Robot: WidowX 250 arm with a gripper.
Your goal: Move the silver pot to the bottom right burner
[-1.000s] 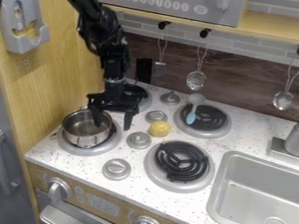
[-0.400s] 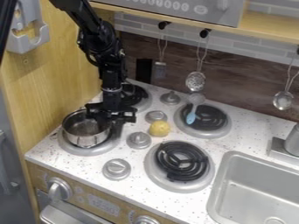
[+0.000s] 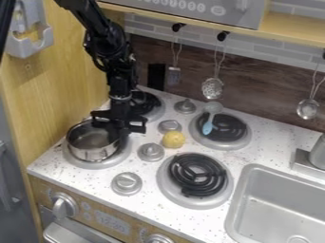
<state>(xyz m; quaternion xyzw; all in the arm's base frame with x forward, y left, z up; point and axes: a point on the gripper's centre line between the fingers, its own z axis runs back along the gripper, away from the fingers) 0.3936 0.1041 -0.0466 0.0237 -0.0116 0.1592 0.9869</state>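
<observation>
The black gripper point(image 3: 120, 135) hangs at the right side of the silver pot point(image 3: 90, 153), shut on its rim and hiding part of that edge. The pot stands upright over the bottom left burner point(image 3: 84, 164), and its inside looks empty. At the front, right of the knobs, lies the bottom right burner point(image 3: 196, 174), a black coil in a grey ring with nothing on it.
A yellow ball-like object point(image 3: 173, 139) sits between the burners. A spoon with a light blue handle point(image 3: 208, 127) lies on the back right burner point(image 3: 236, 136). Raised knobs point(image 3: 151, 152) stand mid-stove; the sink point(image 3: 279, 204) is at right.
The gripper's spread fingers have closed together at the pot's right rim. The pot has shifted very slightly to the left and toward the front.
</observation>
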